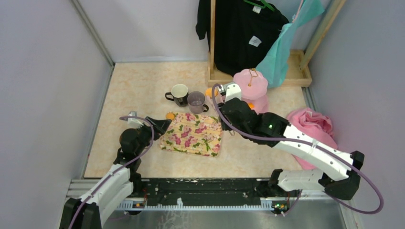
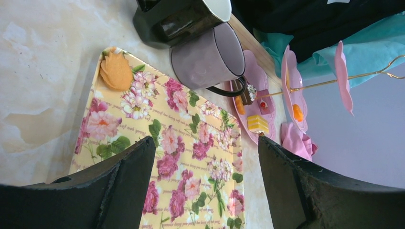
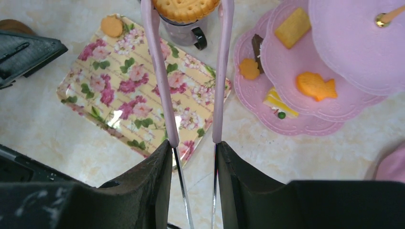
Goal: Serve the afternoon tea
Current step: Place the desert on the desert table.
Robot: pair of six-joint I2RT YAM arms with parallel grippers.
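My right gripper (image 3: 193, 148) is shut on pink tongs (image 3: 160, 71), which pinch a round biscuit (image 3: 186, 8) above the smoky mug (image 3: 184, 29). The pink three-tier stand (image 3: 334, 52) stands to the right and carries an orange fish-shaped snack (image 3: 315, 85), a yellow biscuit (image 3: 292, 27), a brown piece and a yellow cake. My left gripper (image 2: 205, 148) is open and empty over the left end of the flower-patterned tray (image 2: 191, 157). An orange snack (image 2: 114, 71) lies on the tray's far corner. The black mug (image 1: 179, 94) stands beside the smoky mug (image 1: 196, 101).
A pink cloth (image 1: 310, 124) lies at the right, beside the right arm. A wooden clothes rack base (image 1: 296, 71) with a black shirt (image 1: 243, 33) and a teal cloth stands at the back. Grey walls close in both sides. A brown round edge (image 3: 12, 26) shows beside the left gripper.
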